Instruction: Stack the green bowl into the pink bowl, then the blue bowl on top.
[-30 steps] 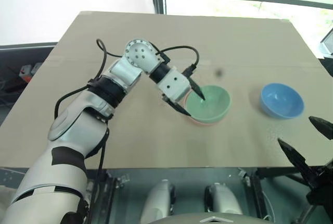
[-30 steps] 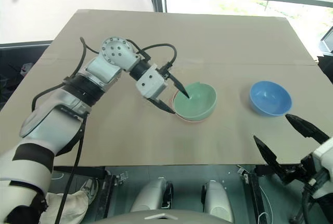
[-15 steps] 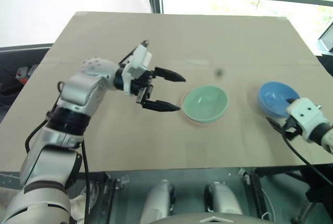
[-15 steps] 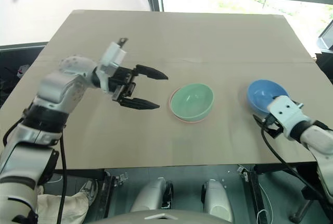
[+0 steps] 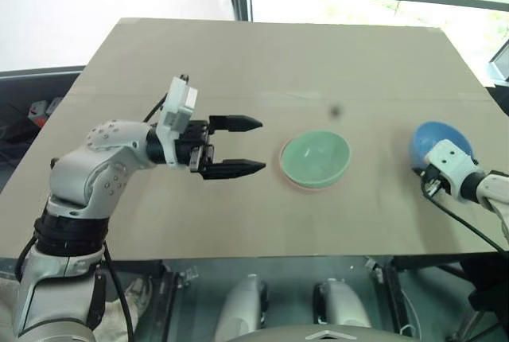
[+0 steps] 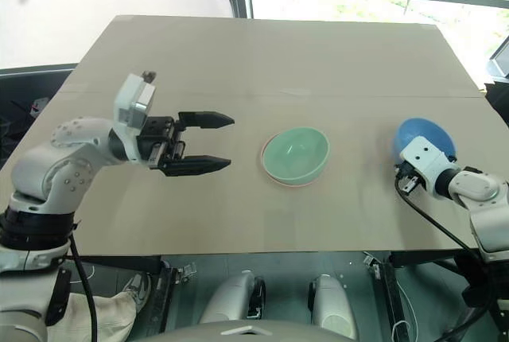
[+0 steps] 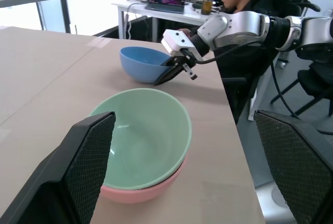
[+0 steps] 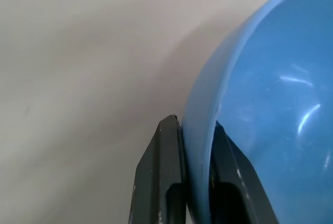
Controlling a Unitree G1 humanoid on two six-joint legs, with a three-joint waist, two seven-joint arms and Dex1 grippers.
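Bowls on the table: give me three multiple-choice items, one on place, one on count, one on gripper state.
1. Where does the green bowl sit?
A. Nested in the pink bowl
B. Beside the pink bowl
C. Inside the blue bowl

2. How many bowls are on the table?
A. Two
B. Three
C. Four

3. What is the right gripper doing?
A. Hanging open above the table
B. Shut on the green bowl
C. Shut on the rim of the blue bowl

Key: 1 A, the left wrist view shows pink peeking out under the green one. 2 B, green, pink and blue are the full set. 3 C, the right wrist view shows one finger on each side of the blue wall; the left gripper stands open, short of the stack.
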